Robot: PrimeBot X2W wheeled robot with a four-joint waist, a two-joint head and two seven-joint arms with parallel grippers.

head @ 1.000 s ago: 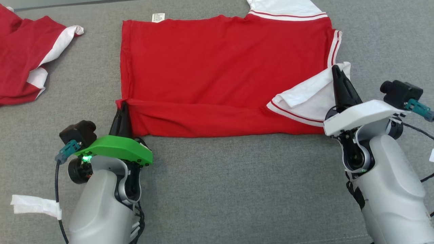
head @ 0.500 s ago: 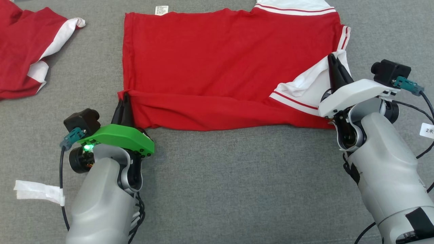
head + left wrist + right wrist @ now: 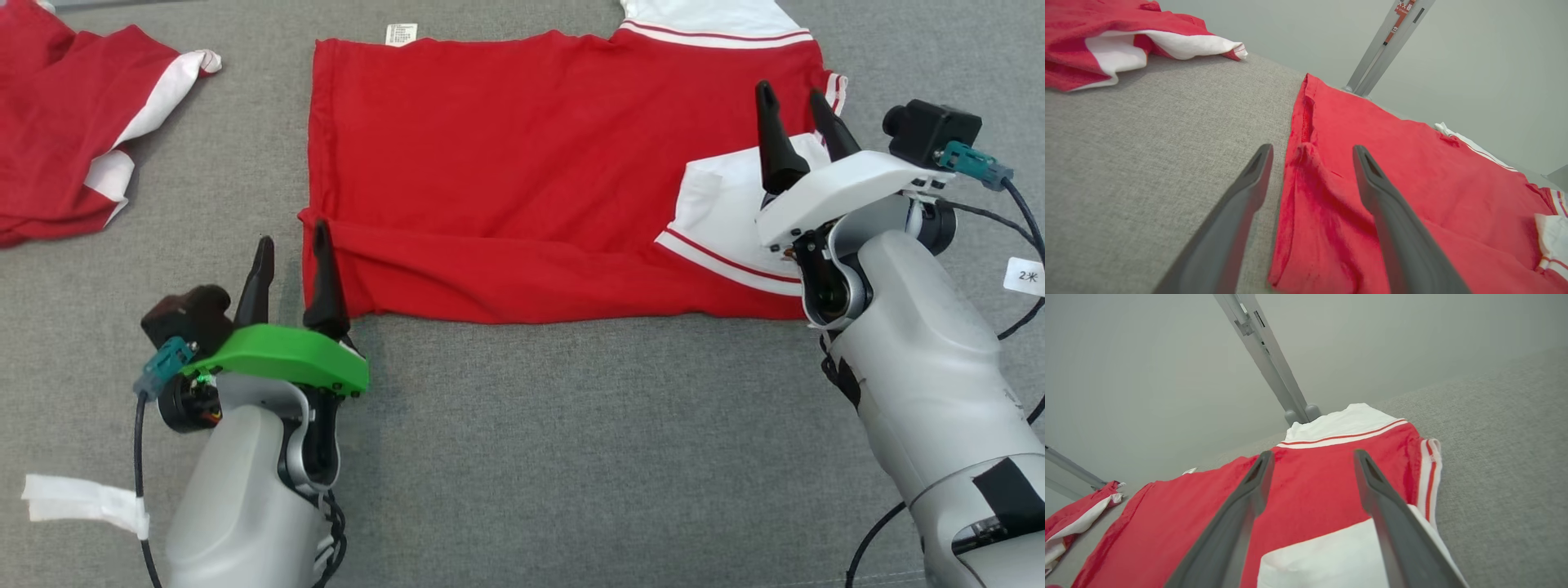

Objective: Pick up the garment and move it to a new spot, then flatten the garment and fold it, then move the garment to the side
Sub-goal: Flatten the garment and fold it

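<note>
The garment (image 3: pixel 522 163) is a red shirt with white sleeves and striped cuffs, spread across the grey surface, its near edge folded up over the body. My left gripper (image 3: pixel 292 237) stands open at the folded near-left corner (image 3: pixel 1306 163), fingers apart with nothing pinched. Over the white sleeve (image 3: pixel 727 212) folded onto the red body at the right, my right gripper (image 3: pixel 790 100) hovers open. The right wrist view shows that sleeve (image 3: pixel 1327 559) below the spread fingers and the other white sleeve beyond.
A second red and white garment (image 3: pixel 65 131) lies crumpled at the far left. A white tag (image 3: pixel 82 500) hangs by the left arm's cable. A metal post (image 3: pixel 1265 355) rises behind the table's far edge. Bare grey cloth (image 3: pixel 571 457) stretches toward me.
Both grippers were shut on the garment, left on the corner, right on the sleeve; both have opened and let go. The sleeve now lies flat on the red body. The camera shifted slightly.
</note>
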